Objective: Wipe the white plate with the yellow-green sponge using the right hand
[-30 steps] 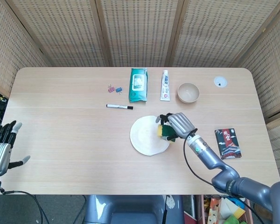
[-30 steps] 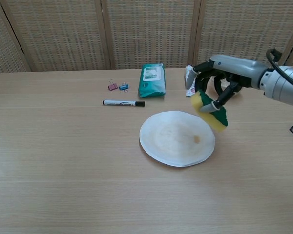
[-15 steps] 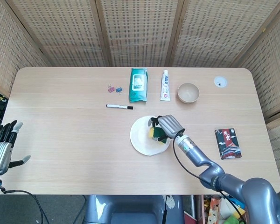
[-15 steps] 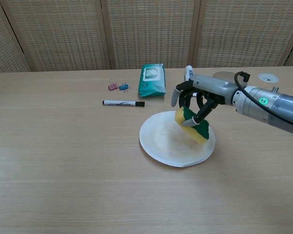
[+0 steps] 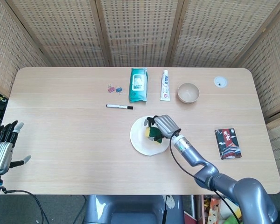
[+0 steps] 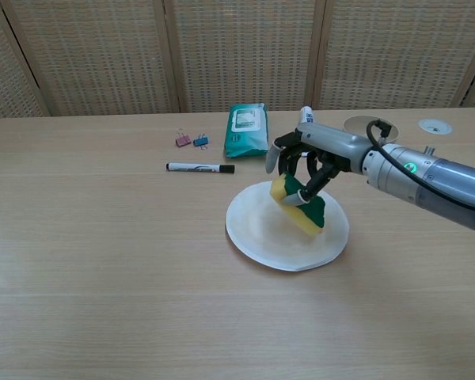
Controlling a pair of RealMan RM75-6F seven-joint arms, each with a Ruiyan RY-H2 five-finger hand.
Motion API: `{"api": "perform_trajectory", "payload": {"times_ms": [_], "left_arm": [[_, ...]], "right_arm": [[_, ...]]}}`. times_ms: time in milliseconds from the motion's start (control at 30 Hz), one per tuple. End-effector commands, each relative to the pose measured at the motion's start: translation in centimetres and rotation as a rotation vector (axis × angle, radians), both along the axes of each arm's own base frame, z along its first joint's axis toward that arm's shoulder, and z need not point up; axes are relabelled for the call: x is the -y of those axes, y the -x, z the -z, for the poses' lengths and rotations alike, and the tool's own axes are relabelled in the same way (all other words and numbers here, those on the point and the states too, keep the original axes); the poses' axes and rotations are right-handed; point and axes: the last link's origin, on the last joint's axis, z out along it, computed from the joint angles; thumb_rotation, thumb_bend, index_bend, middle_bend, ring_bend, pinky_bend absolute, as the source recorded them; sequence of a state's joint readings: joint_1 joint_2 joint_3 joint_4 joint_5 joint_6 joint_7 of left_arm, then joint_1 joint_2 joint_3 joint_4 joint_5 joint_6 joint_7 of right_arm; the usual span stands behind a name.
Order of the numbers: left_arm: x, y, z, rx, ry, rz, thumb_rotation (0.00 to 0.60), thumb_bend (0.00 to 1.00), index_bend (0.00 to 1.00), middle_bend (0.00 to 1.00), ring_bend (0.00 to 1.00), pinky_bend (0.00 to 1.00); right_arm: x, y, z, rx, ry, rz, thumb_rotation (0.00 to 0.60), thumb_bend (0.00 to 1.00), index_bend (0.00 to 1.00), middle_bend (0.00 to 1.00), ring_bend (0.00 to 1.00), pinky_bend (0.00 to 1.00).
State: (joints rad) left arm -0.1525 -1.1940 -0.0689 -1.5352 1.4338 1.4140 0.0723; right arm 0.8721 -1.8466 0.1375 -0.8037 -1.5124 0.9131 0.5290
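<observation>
Wiping stroke on the white plate (image 6: 257, 237). The right hand (image 6: 313, 154) grips the yellow-green sponge (image 6: 298, 209) between its fingers, the sponge tilted with its green face up and towards the hand and its yellow face down towards the plate; in the chest view the lower yellow edge appears to touch the plate's surface right of centre, though contact cannot be confirmed. To do the step well, the sponge should probably be levelled so that a broad face — not one corner — meets the plate, and pressure kept light, since the plate lies loose on the table (image 6: 103, 277) and could slide under a sideways push; strokes are best kept inside the rim. Pose: the right arm reaches in from the right of the chest view, forearm low and nearly level, wrist turned so the palm faces down over the plate, fingers curled round the sponge. In the head view the same hand (image 5: 161, 126) covers the plate's (image 5: 140, 140) right half. The left hand (image 5: 1, 145) rests off the table's left edge, fingers apart, holding nothing — it takes no part. The black marker (image 6: 199, 168) lies near the plate's far-left side, clear of the stroke.
</observation>
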Motion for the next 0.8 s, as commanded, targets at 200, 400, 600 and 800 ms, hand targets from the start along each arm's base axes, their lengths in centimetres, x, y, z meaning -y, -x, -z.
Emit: {"api": "perform_trajectory", "payload": {"times_ms": [200,400,600,800], "left_arm": [[0.0,0.0,-0.1,0.001,-0.003,0.0,0.6,0.0,0.0,0.0,0.0,0.0],[0.0,0.0,-0.1,0.007,-0.004,0.0,0.6,0.0,0.0,0.0,0.0,0.0],[-0.1,0.0,-0.1,0.009,-0.002,-0.001,0.6,0.0,0.0,0.0,0.0,0.0],[0.0,0.0,-0.2,0.011,-0.005,0.002,0.6,0.0,0.0,0.0,0.0,0.0]], "right_arm": [[0.0,-0.1,0.9,-0.026,-0.002,-0.001,0.6,0.19,0.4,0.52,0.42,0.61],[-0.1,1.1,1.7,-0.06,0.0,0.014,0.6,0.19,0.4,0.52,0.42,0.61],[-0.6,2.1,2.3,-0.06,-0.012,0.036,0.6,0.19,0.4,0.52,0.42,0.61],[-0.7,2.5,2.5,-0.053,-0.009,0.043,0.6,0.2,0.4,0.53,0.42,0.61]]}}
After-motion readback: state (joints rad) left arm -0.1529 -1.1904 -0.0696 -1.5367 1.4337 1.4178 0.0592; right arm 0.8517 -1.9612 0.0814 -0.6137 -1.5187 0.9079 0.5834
